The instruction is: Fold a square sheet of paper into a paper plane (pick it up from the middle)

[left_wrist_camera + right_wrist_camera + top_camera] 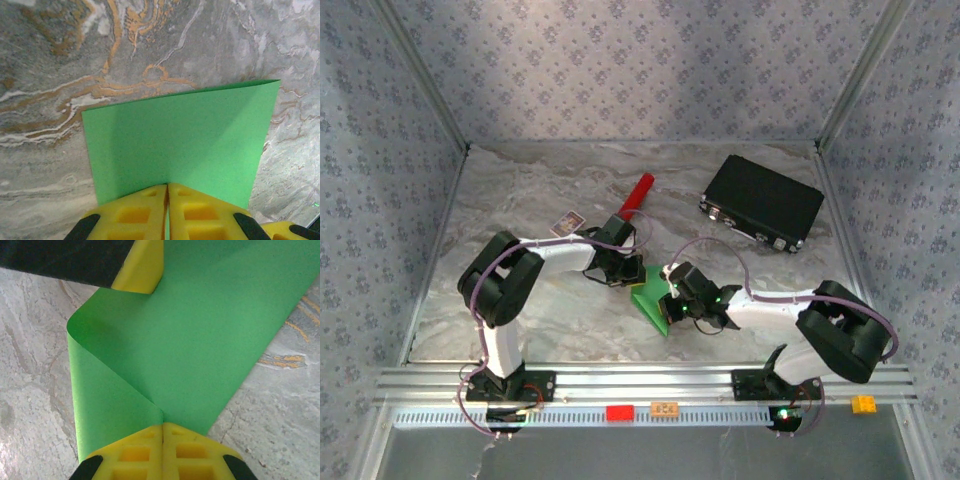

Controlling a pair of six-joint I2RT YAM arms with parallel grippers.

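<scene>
**Jaws closed on the green sheet, both sides**

Pinched shut on the square sheet of paper (180, 140): left gripper (167, 186) at one edge, right gripper (162, 425) at another, yellow pads pressed flat together with nothing but paper between them. Held between the two arms, near the front middle of the marble table (580, 325). Cannot tell, even in the top view, whether a lower edge touches the marble. Curls over on itself in a soft rounded loop, not pressed into a crease, and runs up toward the left gripper at the top of the right wrist view.

Handling, as a judgement: very light, thin and limp, so sags and bows wherever unsupported. Smooth-faced, but unlikely to slip from a flat pinch. Marks easily; any stray bend probably remains as a crease, and opposing pulls from two grips could tear it. Best taken at edges or corners, pads flat, clear of the line meant for folding, with both ends moved together.

Containers: only the black case (762, 200), far right, well apart from the paper, lid down, contents impossible to tell. Beyond the left arm, a red cylinder (638, 193) and a small printed card (569, 222), lying loose on the marble, inside nothing.
</scene>
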